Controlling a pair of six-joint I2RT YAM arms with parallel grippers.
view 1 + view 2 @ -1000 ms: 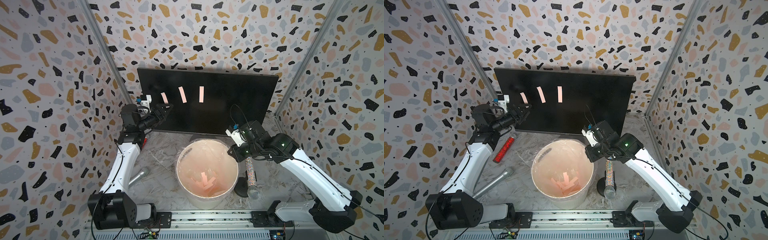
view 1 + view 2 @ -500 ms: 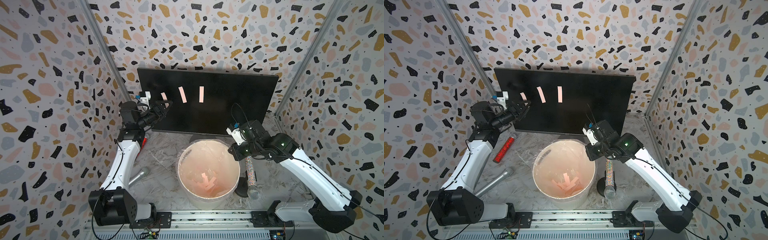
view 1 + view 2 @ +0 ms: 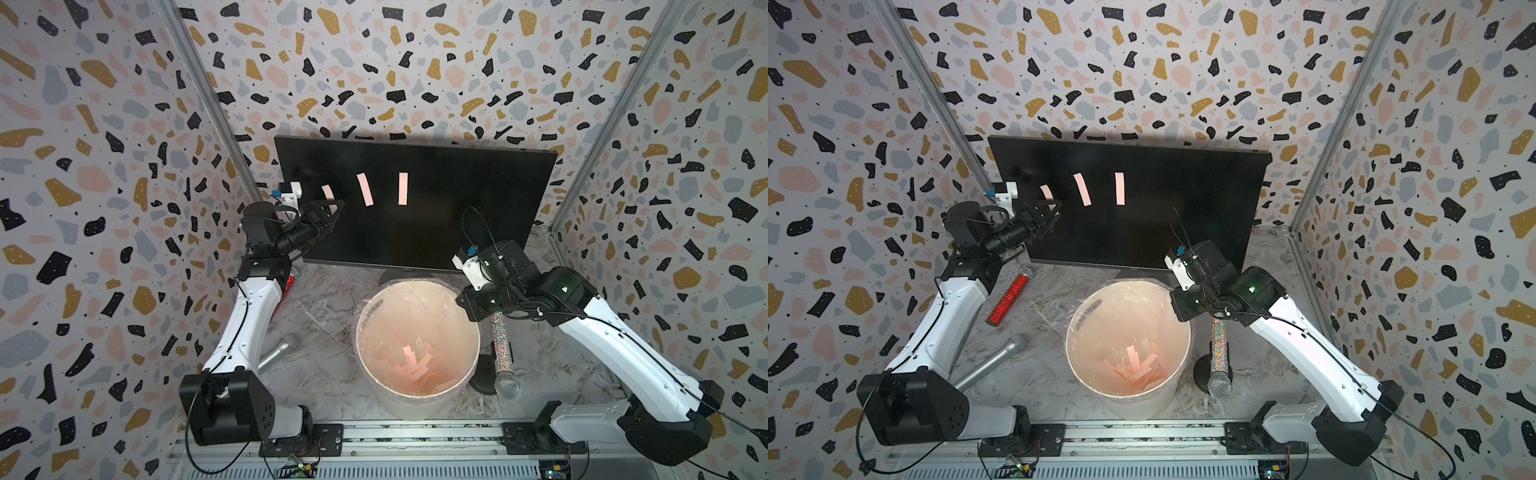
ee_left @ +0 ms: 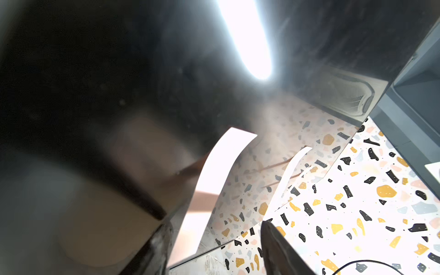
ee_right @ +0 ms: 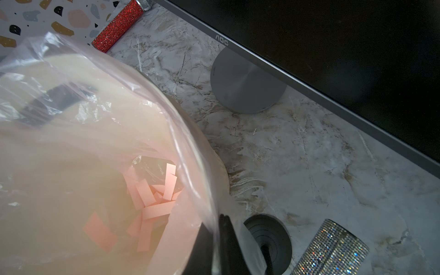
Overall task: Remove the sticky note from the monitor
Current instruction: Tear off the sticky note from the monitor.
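The black monitor (image 3: 457, 216) (image 3: 1183, 216) stands at the back, with three pink strips stuck on its screen. The leftmost sticky note (image 3: 327, 192) (image 3: 1045, 192) (image 4: 214, 176) curls away from the glass at its lower end. My left gripper (image 3: 332, 205) (image 3: 1054, 205) (image 4: 214, 240) is open, one finger on each side of that loose end, not pinching it. The other two notes (image 3: 364, 189) (image 3: 402, 188) hang further right. My right gripper (image 5: 220, 240) is shut on the plastic liner at the bucket's right rim.
A white bucket (image 3: 415, 283) (image 5: 212, 152) with a plastic liner holds several pink strips, in front of the monitor's round foot (image 5: 245, 83). A red glitter microphone (image 3: 1009, 299), a silver one (image 3: 277, 353) and a glitter one on a stand (image 3: 500, 349) surround it.
My left gripper rose to the leftmost note's loose end and its jaws narrowed around it. The right gripper closed on the liner at the bucket rim.
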